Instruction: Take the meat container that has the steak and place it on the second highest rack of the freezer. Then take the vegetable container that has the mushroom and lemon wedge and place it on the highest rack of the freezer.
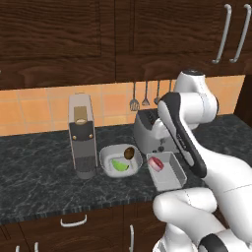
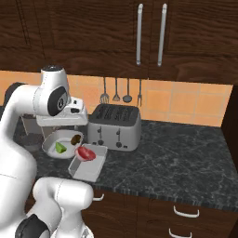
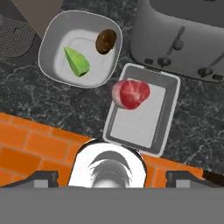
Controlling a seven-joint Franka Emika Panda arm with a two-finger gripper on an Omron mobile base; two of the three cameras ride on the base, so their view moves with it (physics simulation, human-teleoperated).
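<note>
- The toaster [image 2: 115, 126], a grey box with slots on top and levers on its front, stands on the dark marbled counter [image 2: 186, 158] against the orange tiled wall; everything below is placed from it
- The meat container [image 3: 142, 109], a shallow grey rectangular tray, lies just in front of the toaster's front face, one short end near the levers and the other near the counter's front edge
- The steak [image 3: 131, 93] is a red-pink oval slab with paler marbling; it sits at the tray's long rim on the side away from the toaster's right end, partly over that rim
- The vegetable container [image 3: 50, 41], a white rounded square bowl, sits to the left of the toaster, close beside the meat container but apart from it
- In the bowl the mushroom [image 3: 106, 41], a brown round lump, lies nearest the toaster; the lemon wedge [image 3: 77, 62], lime-green and pointed, lies further from it
- A tall grey coffee machine [image 1: 81, 135] stands left of the bowl, further still from the toaster
- To the right of the toaster the counter runs bare to the corner
- The gripper [image 3: 111, 175] hangs above the tray with its jaws spread wide, grasping nothing
</note>
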